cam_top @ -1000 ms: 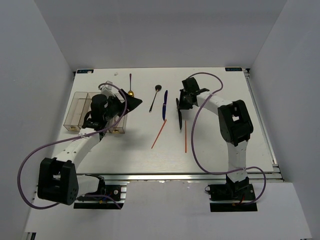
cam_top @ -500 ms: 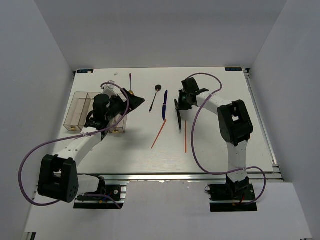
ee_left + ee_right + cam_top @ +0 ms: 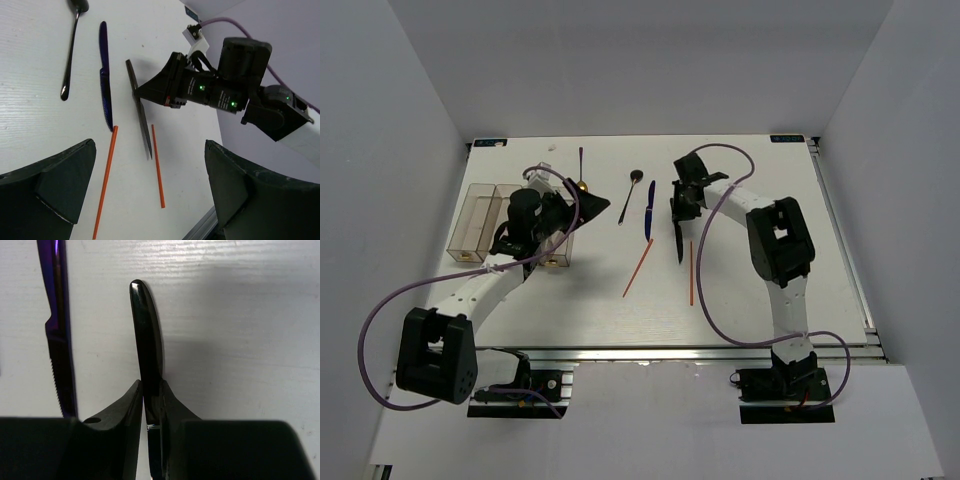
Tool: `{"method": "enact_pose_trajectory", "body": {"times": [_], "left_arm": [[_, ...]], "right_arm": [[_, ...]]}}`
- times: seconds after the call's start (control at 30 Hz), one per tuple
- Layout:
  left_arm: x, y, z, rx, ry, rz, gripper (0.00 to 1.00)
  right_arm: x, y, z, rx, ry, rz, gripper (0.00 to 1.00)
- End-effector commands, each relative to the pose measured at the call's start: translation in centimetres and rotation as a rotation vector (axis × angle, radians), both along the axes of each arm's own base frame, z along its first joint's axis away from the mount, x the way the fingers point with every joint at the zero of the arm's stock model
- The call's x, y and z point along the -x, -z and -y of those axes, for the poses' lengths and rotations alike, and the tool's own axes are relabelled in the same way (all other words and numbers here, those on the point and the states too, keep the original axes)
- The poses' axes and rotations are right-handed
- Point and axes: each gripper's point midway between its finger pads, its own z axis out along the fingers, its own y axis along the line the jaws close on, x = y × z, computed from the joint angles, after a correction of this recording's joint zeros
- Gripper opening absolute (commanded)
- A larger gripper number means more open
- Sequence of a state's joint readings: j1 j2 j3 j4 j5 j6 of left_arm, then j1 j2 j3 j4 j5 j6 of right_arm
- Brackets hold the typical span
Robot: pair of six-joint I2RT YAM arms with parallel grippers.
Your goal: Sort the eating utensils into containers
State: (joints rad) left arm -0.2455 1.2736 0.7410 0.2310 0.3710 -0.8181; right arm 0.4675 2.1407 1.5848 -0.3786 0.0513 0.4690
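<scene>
Black knife (image 3: 146, 332) pinched between right fingers (image 3: 128, 412).

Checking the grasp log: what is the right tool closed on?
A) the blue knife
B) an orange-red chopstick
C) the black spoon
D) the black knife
D: in the right wrist view, the right tool presses its fingers on both sides of the black knife, while the blue knife lies free beside it.

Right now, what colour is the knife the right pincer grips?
Glossy black knife; clearest in right wrist view.
</scene>
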Motion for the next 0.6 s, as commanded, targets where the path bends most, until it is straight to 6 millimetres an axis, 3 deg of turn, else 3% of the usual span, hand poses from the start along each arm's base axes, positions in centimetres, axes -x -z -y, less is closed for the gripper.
{"method": "enact_pose_trajectory", "body": {"times": [0.0, 0.13, 0.23, 0.37, 0.57], "left_arm": [[0.1, -1.0, -0.5, -0.040, -0.015, 0.026, 0.98], [0.4, -2.1, -1.0, -0.071, -0.026, 0.050, 0.98], [0.6, -2.4, -1.2, -0.082, -0.031, 0.053, 0.98], [1.0, -2.5, -1.5, -0.112, -0.034, 0.058, 0.98], [1.3, -3.1, -1.7, -0.128, -0.035, 0.069, 0.98]], "right_arm": [[-0.1, 0.4, 0.1, 0.162, -0.042, 0.005, 0.00], [0.6, 1.8, -0.2, 0.239, -0.063, -0.030, 0.00], [0.9, 2.8, 0.0, 0.266, -0.070, -0.061, 0.06], [1.8, 3.8, 0.4, 0.337, -0.082, -0.094, 0.29], [3.5, 6.0, 1.0, 0.391, -0.099, -0.156, 0.41]]}}
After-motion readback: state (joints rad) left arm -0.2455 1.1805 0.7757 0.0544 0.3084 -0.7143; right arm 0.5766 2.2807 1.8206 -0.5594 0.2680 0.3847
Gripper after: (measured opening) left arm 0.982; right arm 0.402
